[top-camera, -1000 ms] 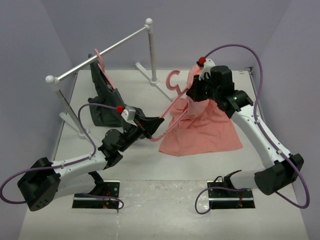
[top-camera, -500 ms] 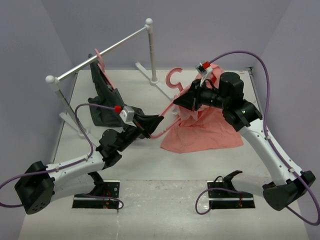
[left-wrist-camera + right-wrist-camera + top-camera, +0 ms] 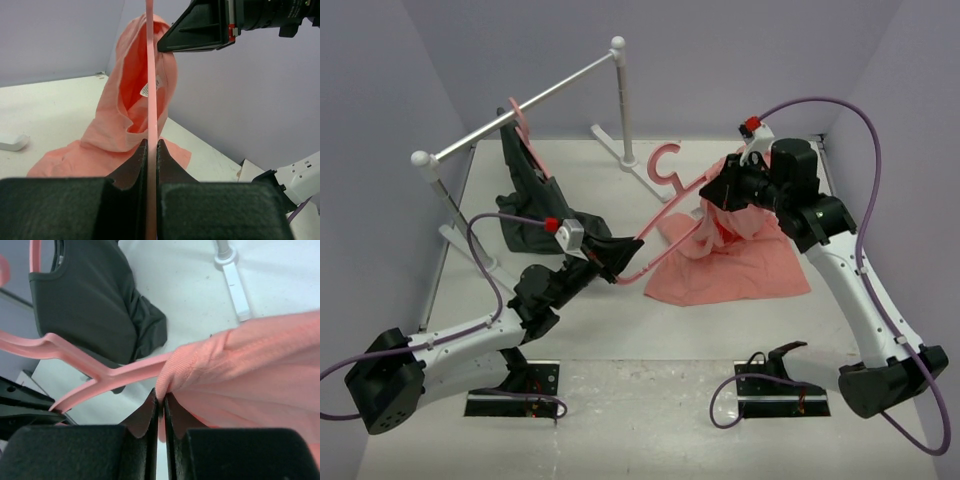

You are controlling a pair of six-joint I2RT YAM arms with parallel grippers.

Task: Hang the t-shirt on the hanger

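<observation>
threading the t-shirt (image 3: 740, 265) collar onto one hanger (image 3: 670, 212) arm.
top view: hanger at frame centre, t-shirt draped centre right. left wrist: left gripper (image 3: 150, 145) pinched on the hanger bar. right wrist: right gripper (image 3: 161, 397) narrow, nipping the collar; next, probably draw it towards the hook.

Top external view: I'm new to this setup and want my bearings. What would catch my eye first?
The salmon-pink t-shirt stands out, bunched and lifted right of centre by the right gripper, jaws pinching its ribbed edge. The pink hanger slants from there toward the left gripper, whose jaws clamp its thin bar. At far left, a dark grey garment hangs from the rack.
</observation>
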